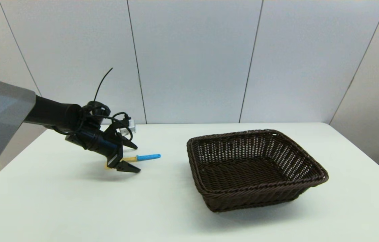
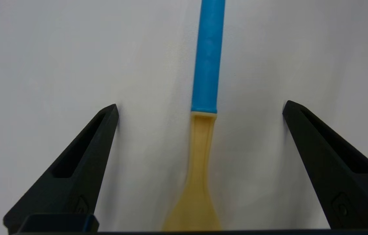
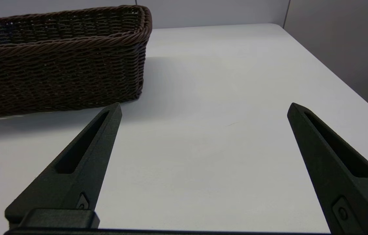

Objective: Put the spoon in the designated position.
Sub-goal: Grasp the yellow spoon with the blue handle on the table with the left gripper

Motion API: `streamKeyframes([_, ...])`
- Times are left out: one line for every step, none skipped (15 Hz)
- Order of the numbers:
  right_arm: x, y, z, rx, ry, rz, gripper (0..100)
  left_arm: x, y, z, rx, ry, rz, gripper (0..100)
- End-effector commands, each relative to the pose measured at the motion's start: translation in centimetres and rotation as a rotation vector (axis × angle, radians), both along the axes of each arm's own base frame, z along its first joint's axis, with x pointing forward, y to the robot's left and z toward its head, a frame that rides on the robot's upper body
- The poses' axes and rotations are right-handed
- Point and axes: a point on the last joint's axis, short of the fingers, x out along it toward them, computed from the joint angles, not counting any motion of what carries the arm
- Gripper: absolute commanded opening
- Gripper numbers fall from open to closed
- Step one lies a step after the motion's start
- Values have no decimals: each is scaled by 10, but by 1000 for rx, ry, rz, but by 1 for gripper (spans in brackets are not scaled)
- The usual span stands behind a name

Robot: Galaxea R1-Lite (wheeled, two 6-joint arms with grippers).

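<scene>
**Left gripper straddles the spoon, nothing gripped yet**

The spoon (image 1: pixel 139 157) lies flat on the table (image 1: pixel 75 208), on the robot's left side, its blue handle pointing toward the basket (image 1: pixel 317 174) and its yellow bowl tucked under the left gripper (image 1: pixel 135 158). The basket stands well apart from it, to the right, with nothing visible inside.

From the wrist, the spoon (image 2: pixel 203 130) runs down the middle of the gap between the 2 fingers (image 2: pixel 83 166), which are spread wide, 1 on each side of the yellow neck, neither touching it. So the grasp is lined up but not made.

What could spoil it, I reckon: the neck is thin and lies flat on the table, so fingers closing too high would slip over it, and fingers closing unevenly could spin it or flick it away. A grip so near the bowl also leaves the long handle sticking out, which might catch the basket's rim on the way in.

The left arm reaches in from the left, wrist pitched down and forward, fingertips low near the tabletop.

The right gripper (image 3: pixel 203 107) sits idle over bare table beside the basket's (image 3: pixel 60 65) near corner, fingers wide apart, holding nothing.
</scene>
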Motion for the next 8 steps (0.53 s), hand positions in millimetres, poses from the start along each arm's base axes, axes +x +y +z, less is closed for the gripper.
streamKeyframes([0,0,0,0,1,1,100,0,-5,4,-9,5,3,100])
streamKeyframes([0,0,0,0,1,1,100,-1,-5,4,-12,10,1,100])
streamKeyframes([0,0,0,0,1,1,100,-3,-5,7,-11,19,1,100])
streamKeyframes([0,0,0,0,1,1,100,-3,-5,10,-10,22,1,100])
streamKeyframes([0,0,0,0,1,1,100,-3,-4,12,-11,19,3,100])
streamKeyframes([0,0,0,0,1,1,100,-2,-4,13,-11,13,3,100])
streamKeyframes([0,0,0,0,2,1,100,-1,-4,15,-11,7,4,100])
streamKeyframes([0,0,0,0,-1,1,100,0,-4,14,-10,6,4,100])
